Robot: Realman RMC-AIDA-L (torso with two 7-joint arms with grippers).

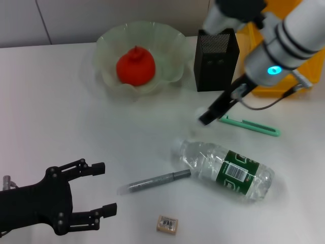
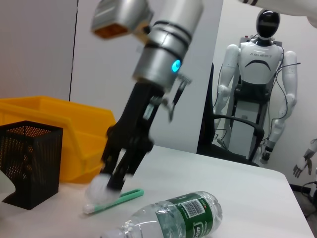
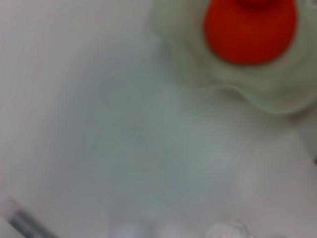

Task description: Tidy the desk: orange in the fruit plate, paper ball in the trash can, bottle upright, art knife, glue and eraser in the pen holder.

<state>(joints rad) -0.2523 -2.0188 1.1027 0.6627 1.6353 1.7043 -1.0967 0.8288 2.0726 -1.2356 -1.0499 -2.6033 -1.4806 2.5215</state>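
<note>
Right claw (image 1: 207, 118) angled down over mid-table, fingers closed around the paper ball; left claw (image 1: 104, 189) parked low, fingers spread.

a glossy white and silver forearm is showing dark bands and a glowing cyan ring light, tapering into the black right gripper (image 1: 209, 118) with a thin dark cable looping beside it; the left gripper (image 1: 101, 188) is showing matte black, screw-studded linkages.

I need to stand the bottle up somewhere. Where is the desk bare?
Bare: the stretch between the fruit plate and the left hand. Crowded: around the bottle, with the grey pen, eraser, green knife and right hand.
</note>
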